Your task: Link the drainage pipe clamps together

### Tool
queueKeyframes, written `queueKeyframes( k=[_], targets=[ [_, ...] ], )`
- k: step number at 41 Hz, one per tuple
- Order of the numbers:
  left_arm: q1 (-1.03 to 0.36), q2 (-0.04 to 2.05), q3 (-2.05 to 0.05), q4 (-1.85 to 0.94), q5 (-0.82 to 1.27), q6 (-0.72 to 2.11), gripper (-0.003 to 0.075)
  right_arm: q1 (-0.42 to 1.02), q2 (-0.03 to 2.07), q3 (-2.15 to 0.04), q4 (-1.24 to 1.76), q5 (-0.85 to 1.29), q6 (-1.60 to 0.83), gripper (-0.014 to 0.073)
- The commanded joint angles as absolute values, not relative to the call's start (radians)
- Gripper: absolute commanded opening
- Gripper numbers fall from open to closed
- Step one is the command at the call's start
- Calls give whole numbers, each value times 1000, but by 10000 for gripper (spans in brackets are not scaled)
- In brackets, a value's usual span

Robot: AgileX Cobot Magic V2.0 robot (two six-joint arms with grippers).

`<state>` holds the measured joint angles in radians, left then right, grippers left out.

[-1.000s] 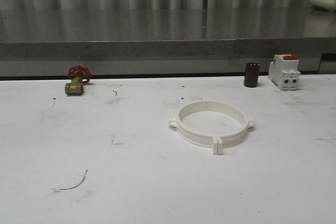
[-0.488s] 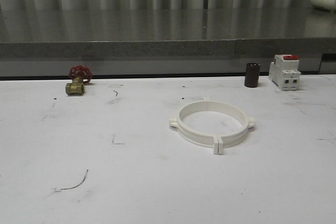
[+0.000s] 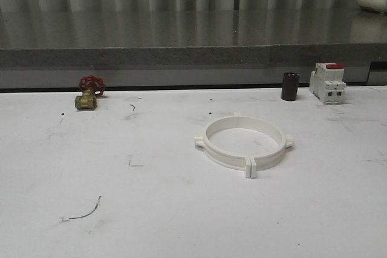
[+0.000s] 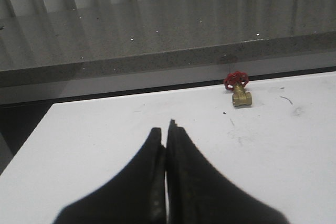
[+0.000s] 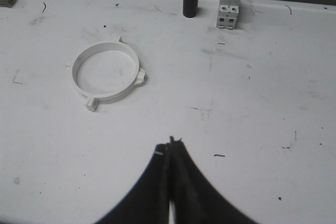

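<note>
The two white drainage pipe clamps (image 3: pixel 243 141) lie on the table as one closed ring, their square end tabs meeting at the front and back. In the right wrist view the same ring (image 5: pixel 106 74) lies well ahead of my right gripper (image 5: pixel 170 144), which is shut with nothing in it. My left gripper (image 4: pixel 165 129) is shut and empty too, hovering over bare white table far from the ring.
A brass valve with a red handwheel (image 3: pixel 89 93) sits at the back left. A dark cylinder (image 3: pixel 290 86) and a white red-topped breaker (image 3: pixel 328 82) stand at the back right. A grey stone ledge (image 3: pixel 193 55) runs behind the white table (image 3: pixel 151 209).
</note>
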<state>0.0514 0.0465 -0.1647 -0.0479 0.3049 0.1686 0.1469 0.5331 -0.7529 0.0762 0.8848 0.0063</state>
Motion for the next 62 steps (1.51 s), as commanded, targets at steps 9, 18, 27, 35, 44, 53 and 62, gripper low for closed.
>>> queueKeyframes(
  k=[9, 18, 27, 35, 44, 53, 62],
  targets=[
    [-4, -18, -82, 59, 159, -39, -20, 140, 538, -780, 76, 825, 0, -116],
    [-15, -18, 30, 58, -66, -39, -20, 140, 539, -780, 76, 825, 0, -116],
    [-15, -18, 28, 46, -71, -39, -20, 140, 539, -780, 76, 825, 0, -116],
    [-15, -18, 28, 31, -71, -39, -20, 140, 539, -780, 76, 825, 0, -116],
    [-15, -18, 28, 23, -75, -41, -20, 140, 539, -780, 76, 825, 0, -116],
    [-15, -18, 28, 23, -76, -53, -20, 140, 539, -780, 76, 825, 0, -116],
    [-15, -18, 28, 23, -74, -95, -20, 140, 539, -780, 76, 825, 0, -116]
  ],
)
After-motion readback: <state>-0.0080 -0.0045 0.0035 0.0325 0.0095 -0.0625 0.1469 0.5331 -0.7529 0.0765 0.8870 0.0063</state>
